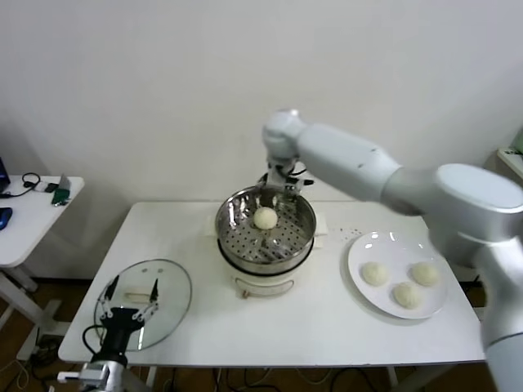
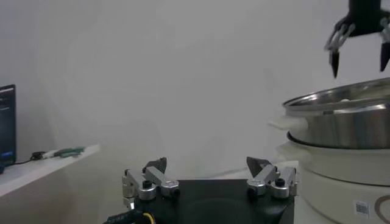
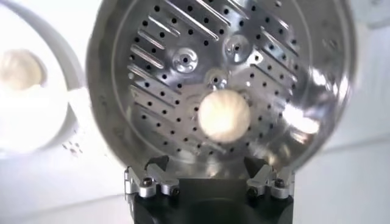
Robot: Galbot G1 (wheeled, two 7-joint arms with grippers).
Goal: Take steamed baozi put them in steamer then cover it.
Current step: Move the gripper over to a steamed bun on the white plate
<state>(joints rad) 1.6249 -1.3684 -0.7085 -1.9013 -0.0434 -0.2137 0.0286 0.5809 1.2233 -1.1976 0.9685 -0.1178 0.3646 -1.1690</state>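
nearest, my left claw (image 1: 131,300) idles wide over the lid (image 1: 167,287); right claw (image 1: 285,186), wide, empty, hangs above the steamer (image 1: 233,214) holding one baozi (image 1: 265,218).

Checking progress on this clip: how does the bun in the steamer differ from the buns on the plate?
The bun in the steamer lies alone on the perforated steel floor; the plate buns are three, lying apart on the plate.
The steamer bun sits just below the open right gripper; the plate buns have no gripper over them.
All are round, smooth and cream-white, of like size.
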